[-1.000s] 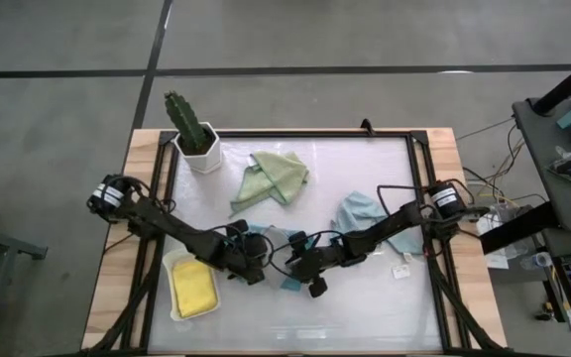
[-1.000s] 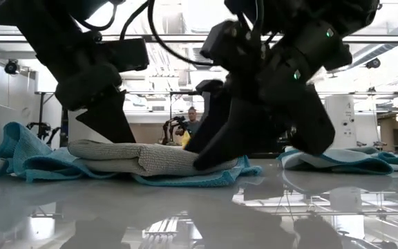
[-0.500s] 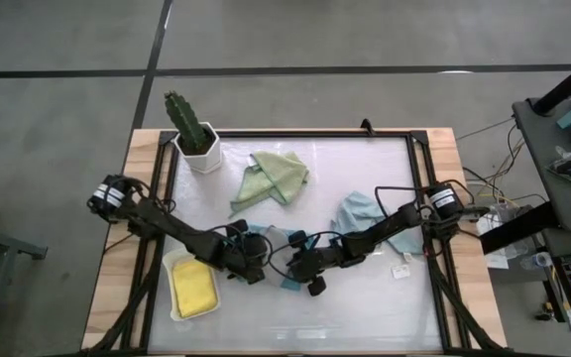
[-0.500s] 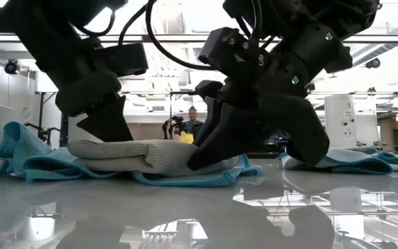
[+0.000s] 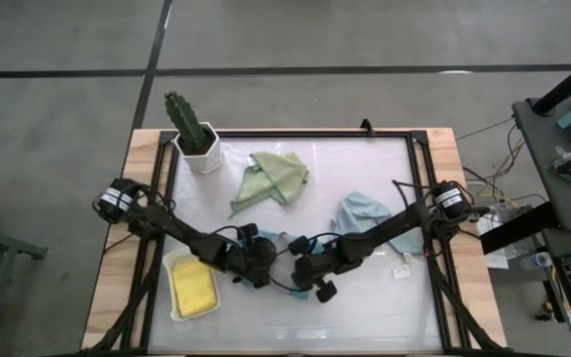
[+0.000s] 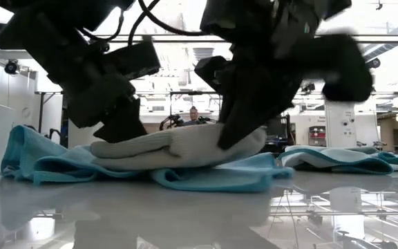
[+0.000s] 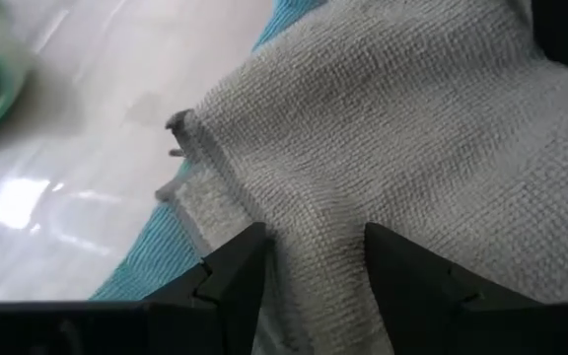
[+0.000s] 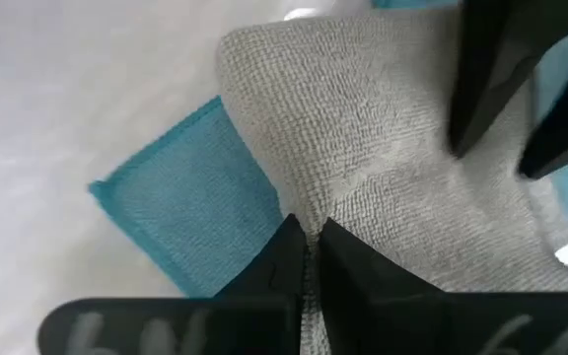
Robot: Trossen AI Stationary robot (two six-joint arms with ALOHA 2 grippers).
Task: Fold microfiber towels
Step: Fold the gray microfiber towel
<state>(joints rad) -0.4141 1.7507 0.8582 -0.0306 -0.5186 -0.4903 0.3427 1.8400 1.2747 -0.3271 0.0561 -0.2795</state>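
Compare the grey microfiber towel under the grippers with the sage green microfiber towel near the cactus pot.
The grey microfiber towel is pinched by the shut right gripper, with the left gripper astride it; the sage green microfiber towel lies untouched. The grey one rests on a teal towel; the green one lies directly on the white tabletop. The grey one is folded; the green one is rumpled.

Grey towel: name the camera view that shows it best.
Right wrist view: the grey towel fills about the right half of the frame, pinched at a fold. The left wrist view shows its weave; the low view its side on the teal towel; the high view hides it under the arms.
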